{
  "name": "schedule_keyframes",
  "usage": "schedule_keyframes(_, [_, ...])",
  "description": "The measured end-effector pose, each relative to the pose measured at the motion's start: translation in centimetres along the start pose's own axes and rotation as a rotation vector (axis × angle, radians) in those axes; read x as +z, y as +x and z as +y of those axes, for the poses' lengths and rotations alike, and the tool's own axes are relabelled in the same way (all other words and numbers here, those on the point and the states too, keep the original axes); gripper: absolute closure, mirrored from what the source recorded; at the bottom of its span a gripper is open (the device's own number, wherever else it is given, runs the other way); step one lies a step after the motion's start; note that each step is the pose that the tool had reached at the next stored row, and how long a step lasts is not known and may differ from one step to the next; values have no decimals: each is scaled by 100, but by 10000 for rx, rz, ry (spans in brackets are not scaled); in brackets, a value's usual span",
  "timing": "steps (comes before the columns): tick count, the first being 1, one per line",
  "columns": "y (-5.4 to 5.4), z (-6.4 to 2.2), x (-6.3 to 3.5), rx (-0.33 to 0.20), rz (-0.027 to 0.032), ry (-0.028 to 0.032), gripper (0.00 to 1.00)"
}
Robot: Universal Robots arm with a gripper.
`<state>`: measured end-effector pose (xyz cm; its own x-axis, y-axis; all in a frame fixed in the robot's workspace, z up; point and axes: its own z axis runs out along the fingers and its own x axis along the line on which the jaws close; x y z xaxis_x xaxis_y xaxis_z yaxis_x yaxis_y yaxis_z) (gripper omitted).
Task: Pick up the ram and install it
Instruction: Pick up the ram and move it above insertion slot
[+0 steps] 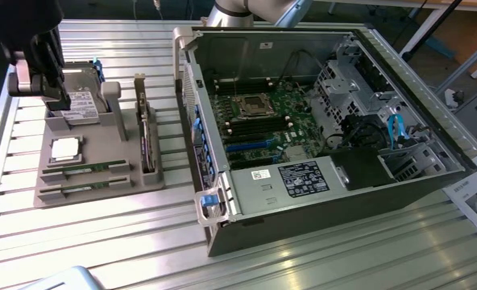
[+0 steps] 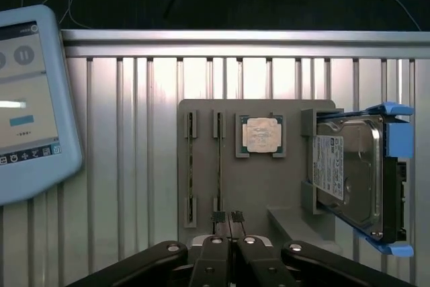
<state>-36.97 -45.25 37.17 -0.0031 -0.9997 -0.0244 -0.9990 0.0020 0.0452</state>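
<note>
Two alike green ram sticks lie on edge in parallel slots of a grey holder (image 1: 101,196): one ram stick (image 1: 86,168) and a second ram stick (image 1: 84,187) beside it. The wrist view has them as thin strips, ram (image 2: 191,166) and ram (image 2: 218,166). My gripper (image 1: 55,96) hangs above the holder's far end near the hard drive (image 1: 81,103). Its fingertips (image 2: 222,218) are pressed together with nothing between them, well clear of the ram sticks. The gripper (image 2: 228,218) touches neither stick.
The holder also carries a silver CPU (image 1: 65,150), (image 2: 261,134), a dark expansion card on edge (image 1: 146,145) and the blue-railed hard drive (image 2: 349,173). An open PC case (image 1: 400,187) with its motherboard (image 1: 262,121) lies to the exterior view's right. A tablet (image 2: 27,99) rests on the slatted table.
</note>
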Motion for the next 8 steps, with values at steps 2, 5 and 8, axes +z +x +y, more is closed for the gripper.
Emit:
schedule_keyframes(2, [2,-2,53,0,0,0,90])
schedule_keyframes(5, [5,-5,120,-1,0,1,90])
schedule_keyframes(8, [8,-8,168,-3,0,0,90])
